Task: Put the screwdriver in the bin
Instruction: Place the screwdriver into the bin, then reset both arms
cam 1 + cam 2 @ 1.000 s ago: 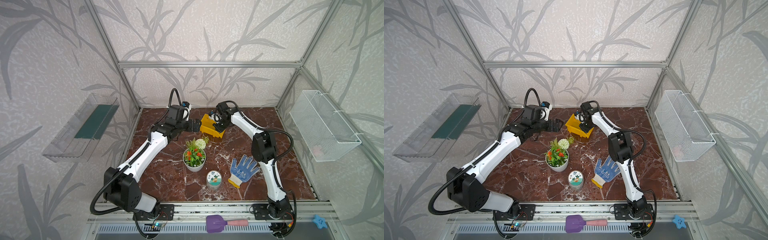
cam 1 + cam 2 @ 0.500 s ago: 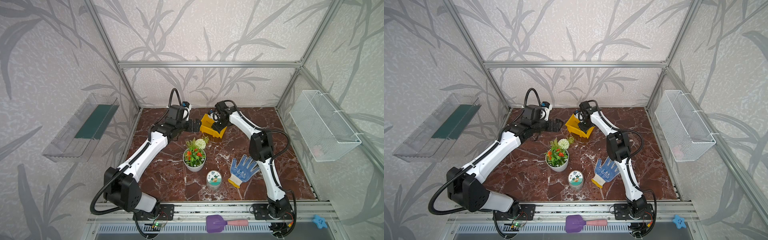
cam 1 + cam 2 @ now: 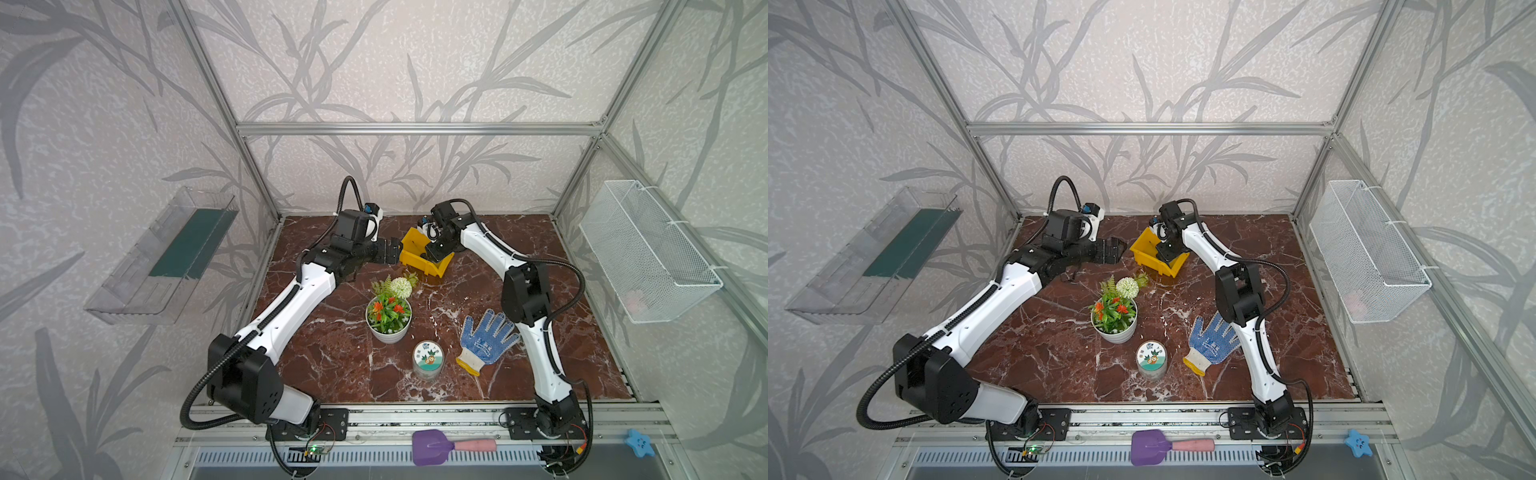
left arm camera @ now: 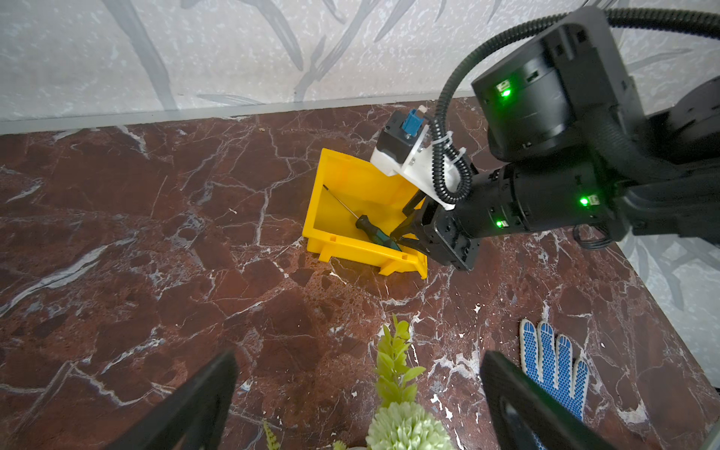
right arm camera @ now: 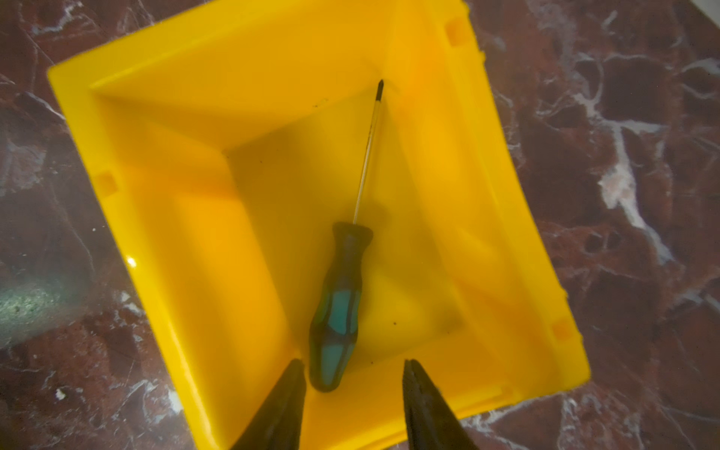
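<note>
Screwdriver [image 5: 343, 296]: we see it loose in bin [image 5: 175, 218].
Right claw [image 5: 352, 364]: released, perhaps brushing handle.
Left claw [image 4: 358, 356]: spread, empty.

- Walls of the bin [image 5: 156, 128] hem my right gripper [image 5: 352, 366]; open air above.
- My left gripper [image 3: 390, 255] sits just beside the bin's left wall.
- A flower pot [image 3: 388, 328] stands near it on my side; bare counter [image 3: 465, 291] to the bin's right.

right pincer [image 5: 351, 364] cropped, pink item [image 3: 634, 300] blurred
</note>
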### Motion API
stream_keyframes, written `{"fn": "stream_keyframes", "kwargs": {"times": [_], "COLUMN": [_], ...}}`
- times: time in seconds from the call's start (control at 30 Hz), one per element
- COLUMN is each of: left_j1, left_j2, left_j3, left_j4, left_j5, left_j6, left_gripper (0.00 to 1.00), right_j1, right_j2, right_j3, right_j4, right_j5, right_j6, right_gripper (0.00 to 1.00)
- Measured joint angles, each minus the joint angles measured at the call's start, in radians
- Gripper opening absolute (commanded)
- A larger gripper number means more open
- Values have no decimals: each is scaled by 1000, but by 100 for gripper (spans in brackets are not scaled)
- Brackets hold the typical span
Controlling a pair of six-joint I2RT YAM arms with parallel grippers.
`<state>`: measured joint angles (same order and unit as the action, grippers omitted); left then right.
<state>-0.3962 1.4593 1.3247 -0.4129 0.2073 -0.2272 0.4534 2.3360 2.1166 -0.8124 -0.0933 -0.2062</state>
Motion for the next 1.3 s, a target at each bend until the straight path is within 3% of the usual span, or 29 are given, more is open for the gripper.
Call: {"fn": "stream_keyframes", "kwargs": {"times": [0.1, 0.3, 0.37, 0.47, 0.6, 0.7, 0.93, 1.07, 1.3], "left_j1": [0, 4, 4, 9, 25, 56, 216, 296, 347], "left_j2": [0, -12, -26, -64, -136, -180, -247, -297, -306], "left_j3": [0, 0, 0, -21, -87, -136, -262, -394, -563], "left_j4": [0, -3, -5, 7, 42, 84, 174, 238, 360], "left_j5": [-3, -36, -58, -97, -159, -217, -351, -476, -682], "left_j6": [0, 16, 30, 52, 71, 71, 12, -5, -52], "left_gripper": [99, 99, 99, 99, 99, 99, 99, 99, 99], "right_j1": [-1, -18, -35, -77, -161, -232, -338, -339, -339], "right_j2": [-85, -305, -385, -505, -667, -785, -957, -984, -1020], "right_j3": [-87, -277, -349, -470, -670, -839, -1196, -1302, -1440], "right_j4": [61, 236, 303, 405, 562, 687, 939, 984, 1011], "right_j5": [20, 48, 53, 60, 73, 86, 198, 264, 378], "right_j6": [19, 89, 125, 186, 288, 372, 498, 509, 513], "right_gripper": [48, 72, 73, 85, 90, 100, 100, 99, 99]}}
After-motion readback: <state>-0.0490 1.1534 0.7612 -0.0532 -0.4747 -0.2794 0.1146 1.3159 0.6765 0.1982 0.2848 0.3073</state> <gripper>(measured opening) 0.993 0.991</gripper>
